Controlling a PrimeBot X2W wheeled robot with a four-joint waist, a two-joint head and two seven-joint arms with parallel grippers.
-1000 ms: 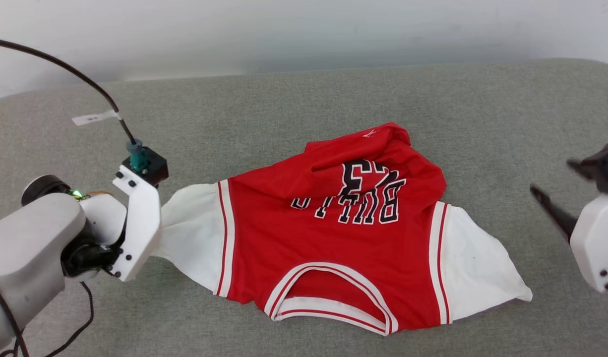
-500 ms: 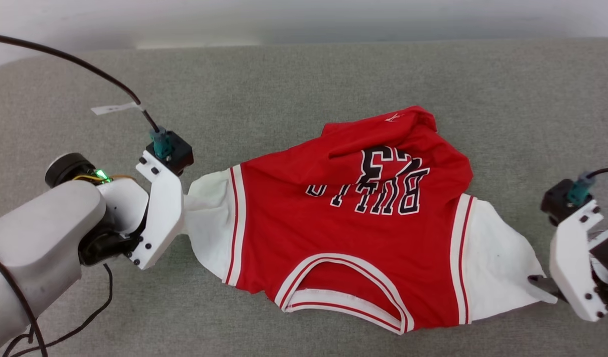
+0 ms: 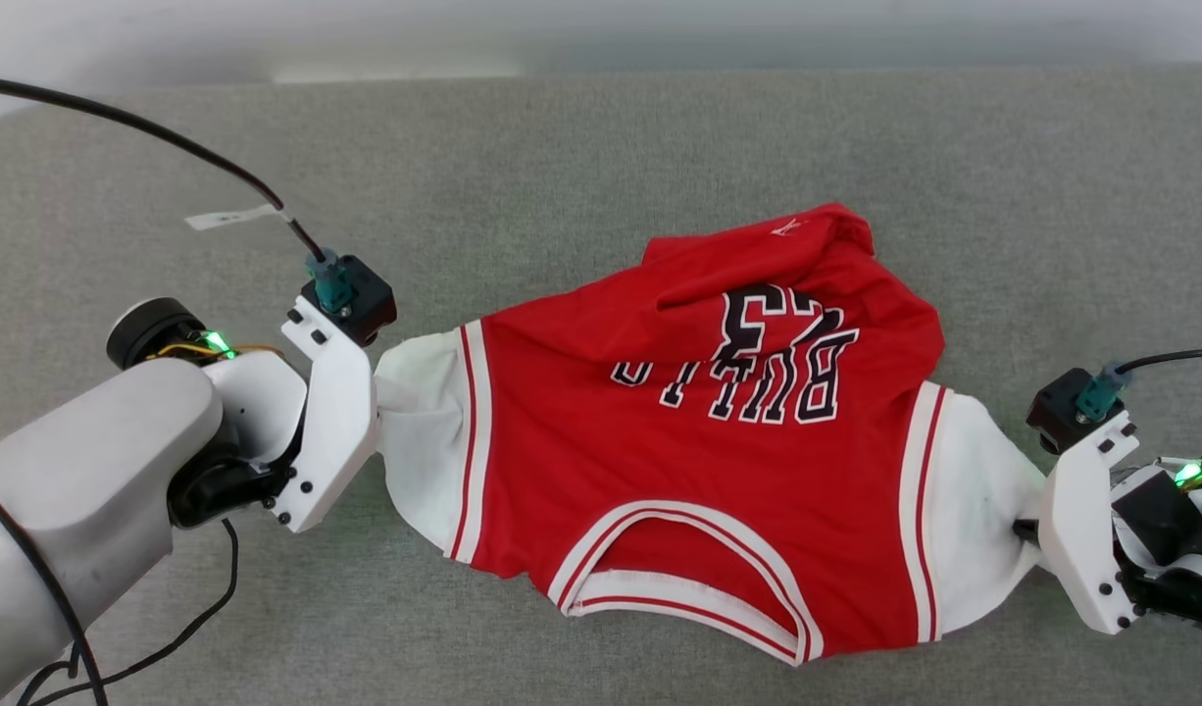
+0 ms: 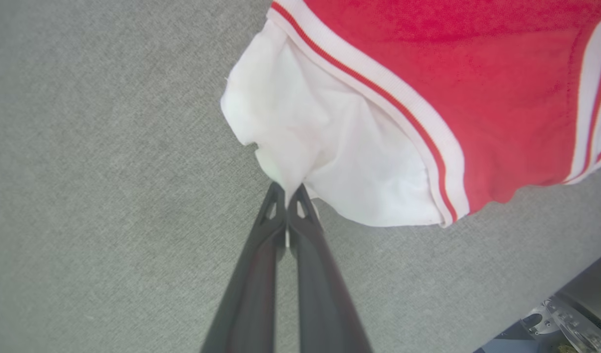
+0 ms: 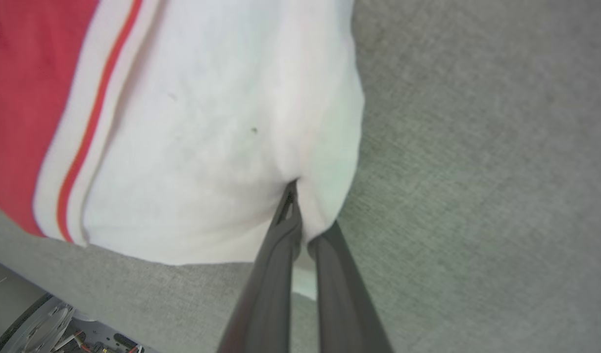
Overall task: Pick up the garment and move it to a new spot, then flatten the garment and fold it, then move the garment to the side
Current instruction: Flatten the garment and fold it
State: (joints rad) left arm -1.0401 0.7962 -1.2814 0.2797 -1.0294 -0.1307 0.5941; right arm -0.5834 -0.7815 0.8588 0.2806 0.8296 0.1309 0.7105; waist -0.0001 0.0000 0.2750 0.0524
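The garment [image 3: 699,471] is a red T-shirt with white sleeves and striped trim. It lies spread on the grey surface with its collar toward me and its far hem bunched up. My left gripper [image 4: 287,191] is shut on the edge of one white sleeve [image 4: 320,147]. In the head view this gripper [image 3: 377,392] sits at the shirt's left end, its fingers hidden under the wrist bracket. My right gripper [image 5: 303,215] is shut on the other white sleeve [image 5: 207,137], with fabric draped over one fingertip. The head view has the right gripper [image 3: 1027,529] at the shirt's right end.
The grey cloth-covered table [image 3: 601,157] runs wide around the shirt, with a pale wall behind it. A black cable [image 3: 170,147] arcs from my left wrist. Parts of my base [image 4: 565,314] show at the table's near edge.
My right gripper came in from the right, open, and closed on the right sleeve. The left gripper kept its hold on the left sleeve. The head camera shifted, moving the whole picture.
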